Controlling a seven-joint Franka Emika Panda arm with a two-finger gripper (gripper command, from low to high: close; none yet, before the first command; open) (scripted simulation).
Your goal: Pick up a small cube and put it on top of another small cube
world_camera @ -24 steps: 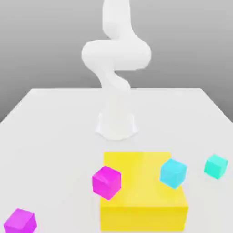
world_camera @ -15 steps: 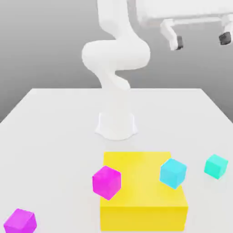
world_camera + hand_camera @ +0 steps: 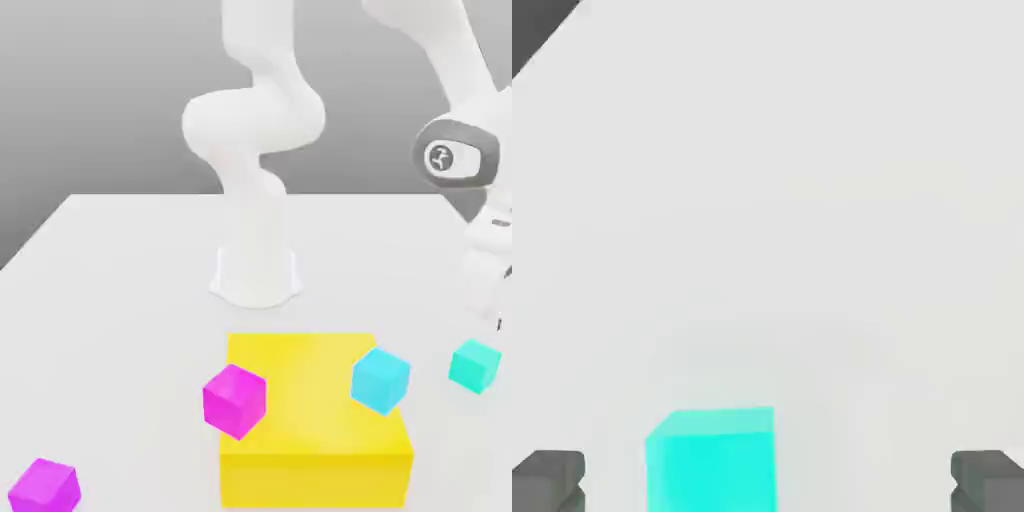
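Note:
The small teal cube (image 3: 474, 365) rests on the white table at the exterior view's right, beside the big yellow block. My gripper (image 3: 492, 300) hangs just above it, with the white hand reaching down from the upper right. In the hand view the teal cube (image 3: 712, 460) lies on the table between my two dark fingertips (image 3: 548, 480), closer to one of them than to the other. The gripper (image 3: 767, 482) is open wide and nothing is held.
A big yellow block (image 3: 315, 430) fills the front centre. A sky-blue cube (image 3: 380, 380) sits at its right edge and a magenta cube (image 3: 235, 400) at its left edge. Another magenta cube (image 3: 45, 487) lies front left. The arm's base (image 3: 255, 275) stands behind.
The arm has swung down from the top of the exterior view to the right side, bringing the open gripper low over the teal cube. No cube has moved.

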